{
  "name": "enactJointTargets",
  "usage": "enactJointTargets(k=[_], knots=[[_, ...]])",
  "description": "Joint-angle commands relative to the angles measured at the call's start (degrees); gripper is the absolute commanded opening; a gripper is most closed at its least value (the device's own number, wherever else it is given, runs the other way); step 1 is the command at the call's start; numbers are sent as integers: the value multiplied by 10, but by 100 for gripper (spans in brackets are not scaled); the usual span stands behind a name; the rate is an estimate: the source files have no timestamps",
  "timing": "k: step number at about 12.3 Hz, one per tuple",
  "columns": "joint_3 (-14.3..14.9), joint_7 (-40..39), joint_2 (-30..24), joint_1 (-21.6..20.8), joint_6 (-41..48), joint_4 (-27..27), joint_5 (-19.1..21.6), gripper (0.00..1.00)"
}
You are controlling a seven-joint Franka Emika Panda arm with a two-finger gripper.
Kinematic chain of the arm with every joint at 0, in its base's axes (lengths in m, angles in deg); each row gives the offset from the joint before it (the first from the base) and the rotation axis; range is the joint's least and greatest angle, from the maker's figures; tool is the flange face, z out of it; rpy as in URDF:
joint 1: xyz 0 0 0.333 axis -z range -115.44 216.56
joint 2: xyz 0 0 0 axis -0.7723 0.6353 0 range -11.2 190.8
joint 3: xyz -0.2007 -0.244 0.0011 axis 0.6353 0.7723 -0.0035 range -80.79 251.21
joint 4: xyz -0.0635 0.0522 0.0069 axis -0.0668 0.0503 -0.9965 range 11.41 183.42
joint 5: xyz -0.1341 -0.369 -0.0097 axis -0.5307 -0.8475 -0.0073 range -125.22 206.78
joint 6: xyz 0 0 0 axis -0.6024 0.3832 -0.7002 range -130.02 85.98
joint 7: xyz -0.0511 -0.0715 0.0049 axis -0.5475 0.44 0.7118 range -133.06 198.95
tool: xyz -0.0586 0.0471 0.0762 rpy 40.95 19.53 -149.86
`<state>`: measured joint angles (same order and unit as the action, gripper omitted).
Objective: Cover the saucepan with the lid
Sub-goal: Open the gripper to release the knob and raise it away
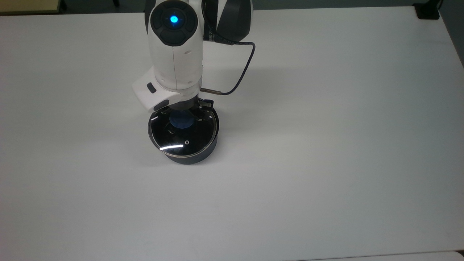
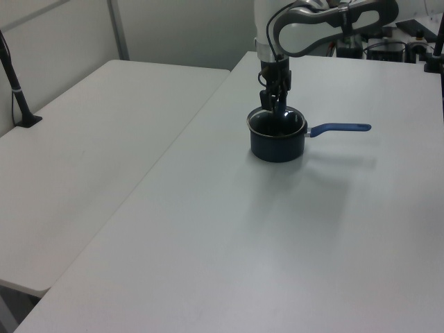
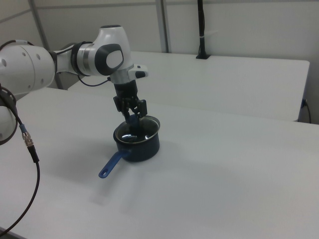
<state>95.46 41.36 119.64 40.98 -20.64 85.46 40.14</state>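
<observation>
Glass construction is judged to make the round clear lid (image 1: 182,135) with its metal rim rigid, fragile and slippery on its face; the blue knob (image 1: 182,120) at its centre is judged the only sound place to take hold. The gripper (image 1: 183,116) is seen clamped on that knob, fingers either side. The lid is held over the mouth of the small dark navy saucepan (image 2: 277,144), slightly offset toward the top view's left; full seating cannot be confirmed. A small vent hole (image 1: 186,142) is visible. The long blue handle (image 2: 340,127) is extended across the white surface (image 1: 326,145).
</observation>
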Motion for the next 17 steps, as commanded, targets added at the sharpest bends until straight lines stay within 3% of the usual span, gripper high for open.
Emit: enactJointTargets(k=[1,5,7,13,17], knots=[[4,-3,-7,-9,22,4,-5,57],[4,-22,-11,-10,31,8,0,59],[4,-15,-10,-11,27,18,0,100],[4,16,-24,-9,31,13,17,100],[4,1,-91,-6,85,19,17,100]])
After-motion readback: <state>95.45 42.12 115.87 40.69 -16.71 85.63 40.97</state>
